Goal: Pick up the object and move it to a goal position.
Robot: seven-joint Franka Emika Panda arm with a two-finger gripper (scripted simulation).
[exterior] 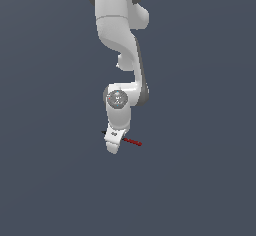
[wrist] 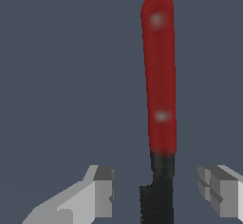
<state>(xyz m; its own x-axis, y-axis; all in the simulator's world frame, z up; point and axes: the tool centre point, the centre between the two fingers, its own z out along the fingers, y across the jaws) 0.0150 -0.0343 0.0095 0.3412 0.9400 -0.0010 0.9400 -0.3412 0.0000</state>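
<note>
One grey-blue surface [exterior: 50, 180] fills both views from edge to edge; it shows no border, no rim and no container, and whether it is a table cannot be told. Wide bare room lies on every side of the arm in the exterior view.

One white arm [exterior: 120, 35] comes down from the top of the exterior view, bends at a grey round joint [exterior: 117, 98], and ends in the one pincer [exterior: 113, 142] near the middle of the picture. In that view the white hand body covers the fingertips, so their spacing cannot be read there.

In the wrist view the pincer [wrist: 156, 194] shows two pale fingers [wrist: 97, 194], set well apart with the rod's black part between them. A gap shows on each side of the rod, so the fingers stand open and clasp nothing as far as the picture shows.

One object [exterior: 133, 141] is present, a thin short rod. In the exterior view its red half sticks out toward the exterior view's right from behind the hand, and a small black tip shows on the other side of the hand. In the wrist view the object [wrist: 160, 76] has a long red half reaching away from the fingers and a black half between them.
</note>
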